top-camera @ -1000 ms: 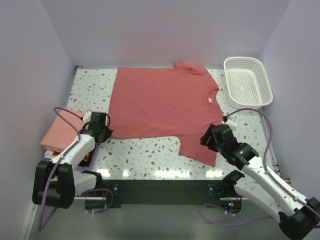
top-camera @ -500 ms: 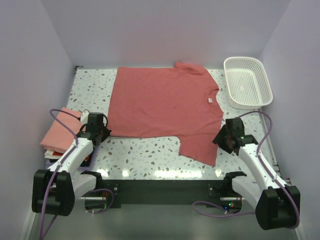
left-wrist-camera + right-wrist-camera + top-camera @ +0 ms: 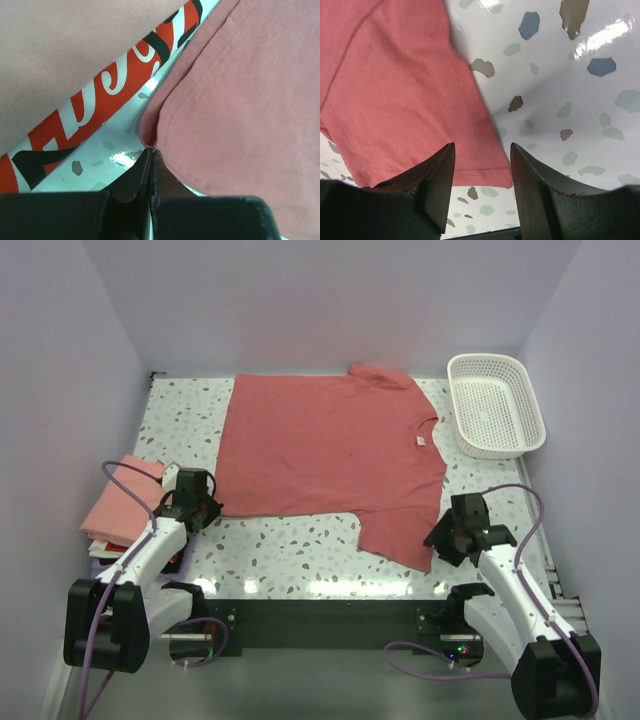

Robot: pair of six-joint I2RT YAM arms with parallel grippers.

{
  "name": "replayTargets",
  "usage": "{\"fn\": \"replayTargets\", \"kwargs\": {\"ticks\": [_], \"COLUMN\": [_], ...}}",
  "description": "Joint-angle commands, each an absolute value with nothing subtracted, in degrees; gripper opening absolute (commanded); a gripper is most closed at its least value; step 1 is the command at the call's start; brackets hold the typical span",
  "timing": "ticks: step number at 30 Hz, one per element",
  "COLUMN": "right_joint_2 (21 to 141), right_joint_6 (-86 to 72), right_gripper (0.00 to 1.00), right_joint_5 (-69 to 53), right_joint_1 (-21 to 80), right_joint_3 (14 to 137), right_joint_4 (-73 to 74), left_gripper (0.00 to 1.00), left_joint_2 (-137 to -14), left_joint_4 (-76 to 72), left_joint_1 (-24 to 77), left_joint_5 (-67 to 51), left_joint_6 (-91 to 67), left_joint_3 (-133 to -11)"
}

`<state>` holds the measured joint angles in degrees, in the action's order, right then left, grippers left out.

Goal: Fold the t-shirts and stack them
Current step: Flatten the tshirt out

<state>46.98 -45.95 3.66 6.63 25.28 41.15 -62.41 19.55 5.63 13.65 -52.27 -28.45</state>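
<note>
A brick-red t-shirt point(image 3: 330, 450) lies spread flat on the speckled table, with its white neck label point(image 3: 421, 441) on the right side. My left gripper point(image 3: 203, 510) is at the shirt's near left hem corner. In the left wrist view its jaws point(image 3: 151, 151) are shut, pinching the very tip of that corner point(image 3: 165, 120), which curls up slightly. My right gripper point(image 3: 441, 539) is open over the near sleeve's corner. In the right wrist view its fingers point(image 3: 482, 155) straddle the sleeve hem point(image 3: 475, 175) and hold nothing. A stack of folded shirts point(image 3: 112, 508), salmon-pink on top, sits at the left edge.
A white lattice basket point(image 3: 497, 405) stands at the back right. In the left wrist view, a red fabric with white and black lettering point(image 3: 115, 95) lies under the salmon-pink fold point(image 3: 65, 45), close to the left gripper. Walls enclose the table on three sides.
My right gripper has swung from above the sleeve's middle a little to the right, then come back down to the sleeve's near right corner. The left gripper has barely moved.
</note>
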Motion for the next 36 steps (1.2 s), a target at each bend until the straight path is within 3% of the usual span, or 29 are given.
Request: {"fn": "replayTargets", "kwargs": {"ticks": [1, 11, 15, 20, 29, 36], "right_joint_2": [48.7, 54.7, 56.6, 54.8, 43.0, 38.5], "right_joint_6": [-48.4, -49.5, -49.1, -46.7, -43.2, -42.9], "right_gripper": [0.52, 0.48, 0.2, 0.0, 0.0, 0.0], "right_joint_5": [2.7, -1.4, -3.0, -0.2, 6.7, 5.3], "right_joint_1": [6.4, 6.3, 6.3, 6.4, 6.4, 6.3], "right_joint_3": [26.1, 23.6, 23.5, 27.6, 37.8, 40.1], "right_joint_4": [45.3, 38.4, 36.3, 39.8, 51.3, 56.2], "left_gripper": [0.0, 0.0, 0.0, 0.0, 0.0, 0.0], "left_joint_2": [-61.3, -61.4, -61.3, -61.1, -57.7, -53.4], "left_joint_4": [18.8, 18.9, 19.1, 19.8, 23.9, 28.5], "left_joint_1": [5.2, 5.2, 5.2, 5.2, 5.2, 5.2], "left_joint_5": [13.5, 13.4, 13.5, 14.1, 16.3, 17.3], "left_joint_6": [-51.7, -51.9, -52.2, -52.2, -51.9, -53.0], "left_joint_3": [-28.1, -27.8, -27.9, -28.0, -29.9, -29.5]}}
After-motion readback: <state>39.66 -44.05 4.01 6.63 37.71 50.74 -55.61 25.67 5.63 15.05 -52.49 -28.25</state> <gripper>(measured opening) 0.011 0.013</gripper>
